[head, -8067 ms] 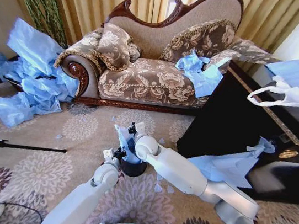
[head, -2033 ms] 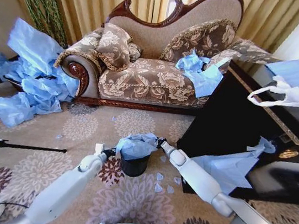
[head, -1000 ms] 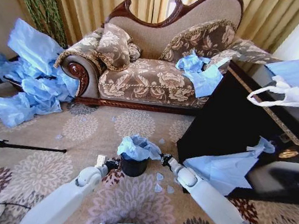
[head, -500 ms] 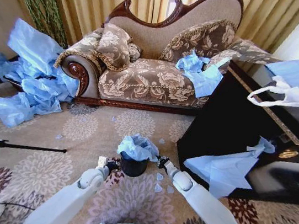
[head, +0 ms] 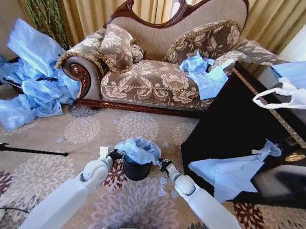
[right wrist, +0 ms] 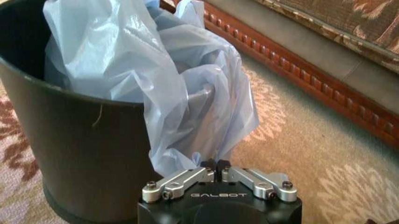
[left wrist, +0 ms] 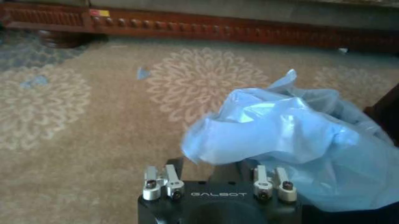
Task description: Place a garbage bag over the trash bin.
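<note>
My right claw point(right wrist: 215, 164) pinches the garbage bag point(right wrist: 156, 74) draped over the trash bin point(right wrist: 74, 154); my left claw point(left wrist: 212, 179), at nine o'clock, looks released.

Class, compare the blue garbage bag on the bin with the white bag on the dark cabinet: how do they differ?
The garbage bag is light blue; the white bag is white. The garbage bag sits bunched in the trash bin on the carpet, while the white bag lies on the cabinet. The white bag shows loop handles. Both are thin plastic.
</note>
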